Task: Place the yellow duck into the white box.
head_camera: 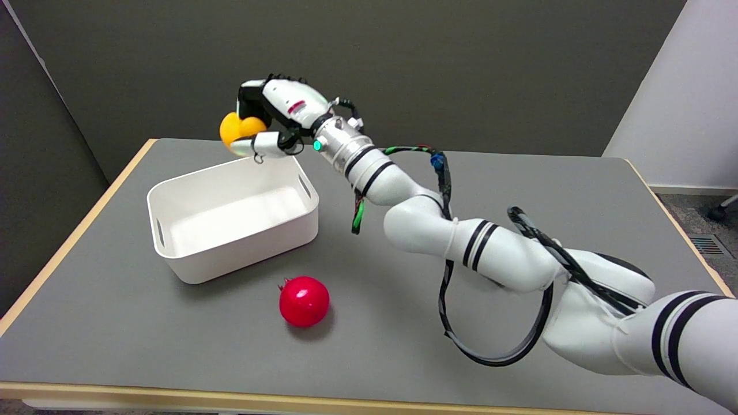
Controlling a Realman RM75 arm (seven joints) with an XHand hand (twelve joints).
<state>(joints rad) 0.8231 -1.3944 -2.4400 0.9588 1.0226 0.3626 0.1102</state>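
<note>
The right hand is raised in the air above the far rim of the white box, its fingers curled around the yellow duck, which shows as a rounded yellow-orange shape poking out on the hand's left side, clear of the table and not yet inside the box. The box sits open-topped on the grey table toward its left side, with slot handles in its walls and nothing visible inside it. A red pomegranate rests on the table near the box's front right corner, apart from it, and the white arm stretches in from the lower right with black cables looped along it.
</note>
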